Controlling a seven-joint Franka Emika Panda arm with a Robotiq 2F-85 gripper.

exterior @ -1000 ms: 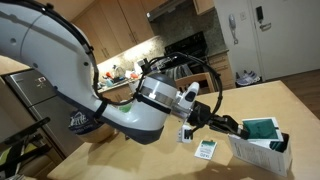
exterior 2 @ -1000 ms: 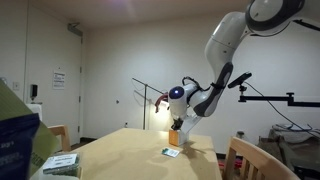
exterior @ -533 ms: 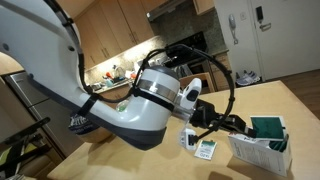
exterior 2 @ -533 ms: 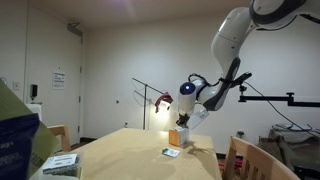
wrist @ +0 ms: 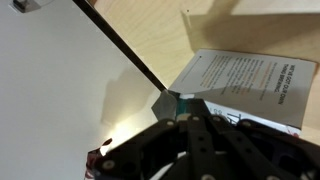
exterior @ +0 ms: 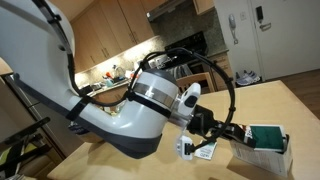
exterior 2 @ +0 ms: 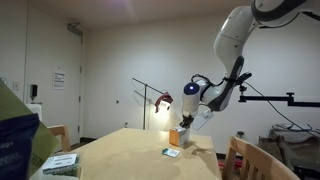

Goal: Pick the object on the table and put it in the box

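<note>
On the wooden table (exterior: 298, 100), the claw (exterior: 244, 132) seemingly pinches the teal packet (exterior: 267, 135) over the box (exterior: 256, 156).

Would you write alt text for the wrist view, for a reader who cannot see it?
The dark gripper, shut, fills the bottom, with a teal-green sliver at its tips. Beyond, the white printed box lies on a tan table.
</note>
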